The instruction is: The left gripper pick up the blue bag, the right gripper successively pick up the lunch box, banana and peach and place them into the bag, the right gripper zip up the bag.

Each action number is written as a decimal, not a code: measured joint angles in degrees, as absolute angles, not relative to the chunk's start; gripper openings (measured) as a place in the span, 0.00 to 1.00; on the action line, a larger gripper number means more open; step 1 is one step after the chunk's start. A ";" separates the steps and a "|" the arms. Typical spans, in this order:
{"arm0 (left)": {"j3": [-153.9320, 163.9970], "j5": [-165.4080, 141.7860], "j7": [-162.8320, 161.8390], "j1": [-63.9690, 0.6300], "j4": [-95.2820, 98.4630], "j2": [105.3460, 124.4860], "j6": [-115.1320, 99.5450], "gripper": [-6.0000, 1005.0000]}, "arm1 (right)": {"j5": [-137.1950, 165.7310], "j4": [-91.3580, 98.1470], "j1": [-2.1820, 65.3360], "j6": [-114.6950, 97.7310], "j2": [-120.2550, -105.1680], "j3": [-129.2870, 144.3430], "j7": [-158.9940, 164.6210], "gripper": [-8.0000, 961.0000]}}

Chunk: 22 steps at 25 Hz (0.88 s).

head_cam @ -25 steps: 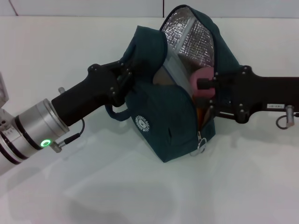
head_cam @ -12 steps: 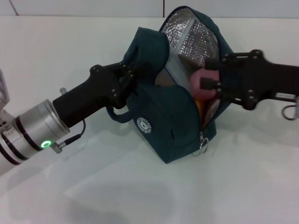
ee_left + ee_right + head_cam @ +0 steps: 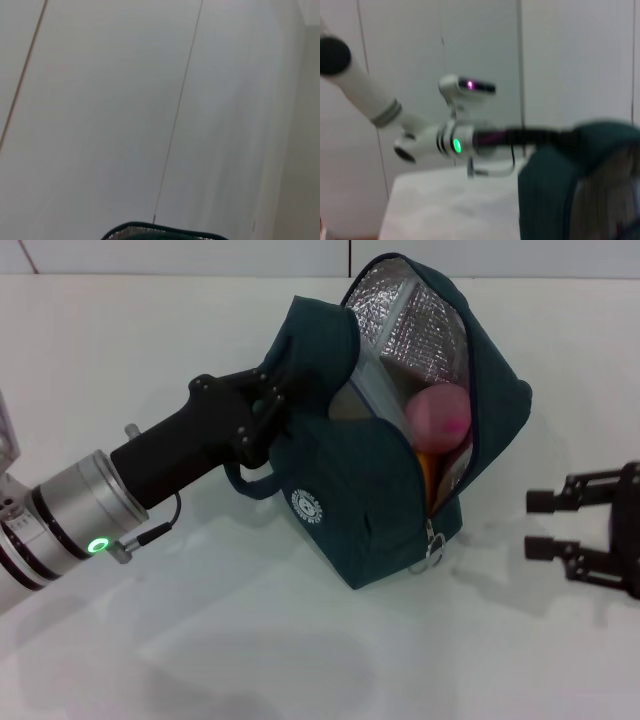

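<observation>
Peach (image 3: 438,412) now lies released inside the blue bag (image 3: 380,510); right gripper (image 3: 545,525), fingers open, has withdrawn right; left gripper (image 3: 268,405) grips the bag. Zipping remains.

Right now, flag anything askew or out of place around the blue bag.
Nothing spilled or damaged. The blue bag leans tilted on the table, held at its edge by the left gripper, flap unzipped, with the peach inside. The right gripper is open, clear of it.
</observation>
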State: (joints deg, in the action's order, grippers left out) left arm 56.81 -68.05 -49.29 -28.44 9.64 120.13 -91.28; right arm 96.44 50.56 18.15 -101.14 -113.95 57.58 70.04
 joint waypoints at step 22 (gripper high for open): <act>56.56 -59.32 -54.20 -26.06 8.87 120.11 -94.23 0.50 | 98.63 42.86 26.65 -91.06 -115.91 66.31 67.71 0.41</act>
State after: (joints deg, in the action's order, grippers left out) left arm 56.56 -59.32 -54.20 -26.06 8.87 120.11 -94.23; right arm 98.63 42.86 26.65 -91.06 -115.91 66.31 67.71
